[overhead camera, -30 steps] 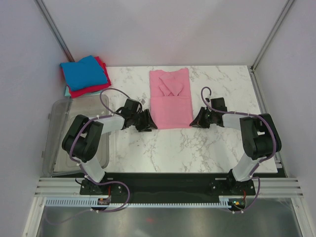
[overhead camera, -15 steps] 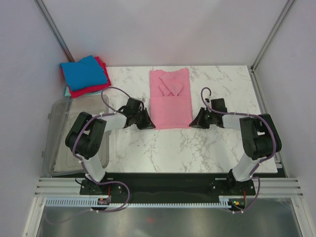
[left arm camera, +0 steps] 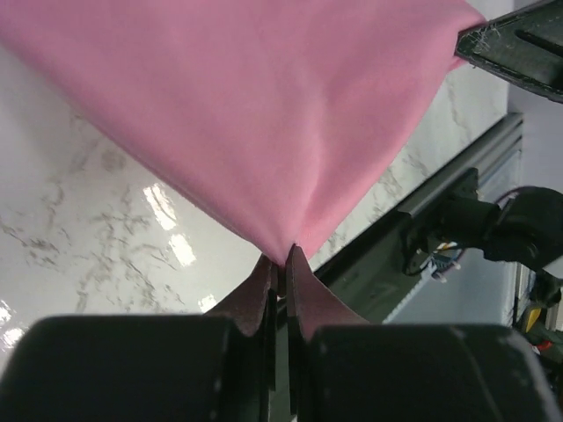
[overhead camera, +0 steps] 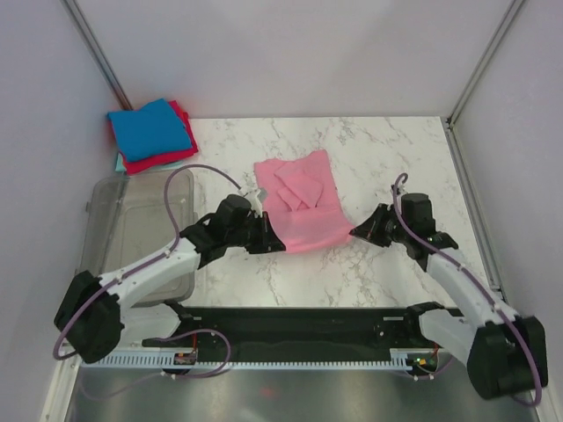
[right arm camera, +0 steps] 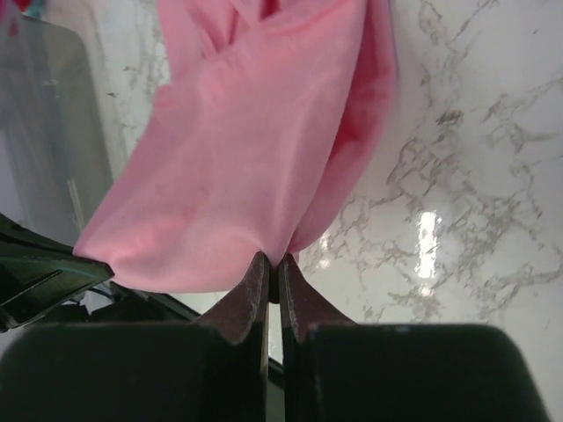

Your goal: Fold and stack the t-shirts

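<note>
A light pink t-shirt (overhead camera: 300, 205), partly folded with its sleeves tucked in, lies mid-table with its near edge lifted off the marble. My left gripper (overhead camera: 268, 237) is shut on the shirt's near left corner (left arm camera: 283, 251). My right gripper (overhead camera: 354, 232) is shut on the near right corner (right arm camera: 275, 255). Between the two grips the pink cloth (right arm camera: 237, 149) hangs stretched. A stack of folded t-shirts, bright blue (overhead camera: 151, 128) on top of red (overhead camera: 148, 162) and pale teal, sits at the table's far left corner.
A clear plastic tub (overhead camera: 132, 230) stands at the left edge, beside my left arm. The black base rail (overhead camera: 299, 321) runs along the near edge. White walls close in the back and both sides.
Left gripper closed on the shirt's corner. Both arms have pulled back toward the near edge and risen, dragging the pink shirt nearer and lifting its near edge.
</note>
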